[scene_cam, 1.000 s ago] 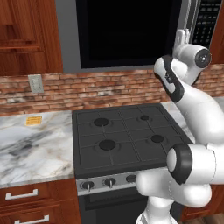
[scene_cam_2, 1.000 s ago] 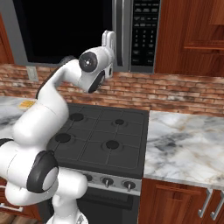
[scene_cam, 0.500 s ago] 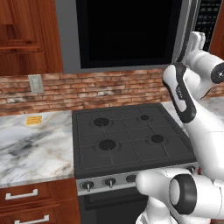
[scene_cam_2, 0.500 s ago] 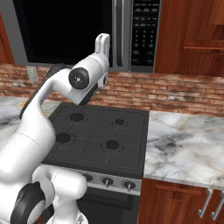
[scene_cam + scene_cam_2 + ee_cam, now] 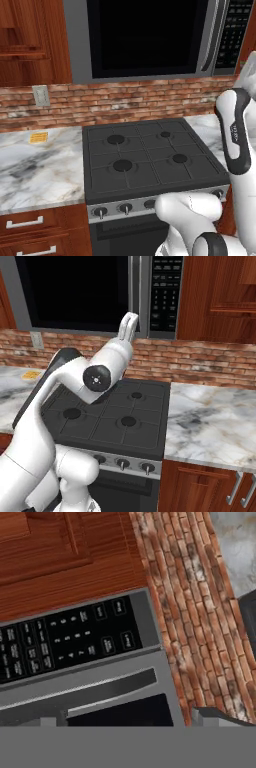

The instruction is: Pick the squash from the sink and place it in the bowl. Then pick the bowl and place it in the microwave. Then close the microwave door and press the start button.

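**Door shut, start button still to press**

The microwave (image 5: pixel 100 291) hangs above the stove, and its door (image 5: pixel 145 37) sits flush in the frame, the black window hiding the cavity. Whether the bowl and squash are inside cannot be told. With the door closed, the picking and loading steps look finished, judging by how things lie; the remaining step would be the start button.

In the right base view the keypad strip (image 5: pixel 165 291) stands at 3 o'clock of the door, just past the curved handle (image 5: pixel 134 291). The pincer (image 5: pixel 129 323) rises below the handle's lower end, at about 7 o'clock of the keypad, near it but apparently not touching. Its two fingers stand wide apart and hold nothing.

The hand view, rolled on its side, looks onto the keypad (image 5: pixel 70 642), with the brick wall (image 5: pixel 185 612) at 3 o'clock. Which key is the start button is too small to read.

Below, the stove (image 5: pixel 150 155) lies between marble table stretches (image 5: pixel 215 426).
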Available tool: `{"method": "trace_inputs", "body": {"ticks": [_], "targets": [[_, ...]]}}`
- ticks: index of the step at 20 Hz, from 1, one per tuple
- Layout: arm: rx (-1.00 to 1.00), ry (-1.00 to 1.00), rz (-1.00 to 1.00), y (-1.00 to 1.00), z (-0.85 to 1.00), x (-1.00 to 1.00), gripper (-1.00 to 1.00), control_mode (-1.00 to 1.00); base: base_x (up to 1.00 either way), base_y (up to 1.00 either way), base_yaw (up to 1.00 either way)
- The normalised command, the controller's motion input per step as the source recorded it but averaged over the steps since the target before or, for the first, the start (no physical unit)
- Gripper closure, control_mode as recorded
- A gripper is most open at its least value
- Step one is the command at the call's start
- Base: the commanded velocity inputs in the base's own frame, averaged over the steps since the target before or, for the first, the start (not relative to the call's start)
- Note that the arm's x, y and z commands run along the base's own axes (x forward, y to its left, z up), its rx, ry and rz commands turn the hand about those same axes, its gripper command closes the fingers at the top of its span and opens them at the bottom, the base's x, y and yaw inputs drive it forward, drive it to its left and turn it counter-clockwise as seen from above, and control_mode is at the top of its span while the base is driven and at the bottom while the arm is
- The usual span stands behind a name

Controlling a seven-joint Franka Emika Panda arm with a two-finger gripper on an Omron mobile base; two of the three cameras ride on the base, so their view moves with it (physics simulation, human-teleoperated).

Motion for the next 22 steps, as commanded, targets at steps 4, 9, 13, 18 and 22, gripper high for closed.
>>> {"method": "trace_inputs", "body": {"ticks": [4,9,13,18,22], "targets": [[0.17,0.0,0.11,-0.66,0.0,0.01,-1.0,-1.0,0.0,0.0,0.0],[0.05,0.0,0.05,-0.18,-0.03,0.43,-1.0,-1.0,0.0,0.0,0.0],[0.0,0.0,0.01,0.33,-0.22,0.77,1.0,-1.0,0.0,0.0,0.0],[0.0,-0.01,0.0,0.09,-0.15,0.64,1.0,-1.0,0.0,0.0,0.0],[0.0,-0.07,0.0,-0.1,-0.02,0.49,1.0,-1.0,0.0,0.0,0.0]]}}
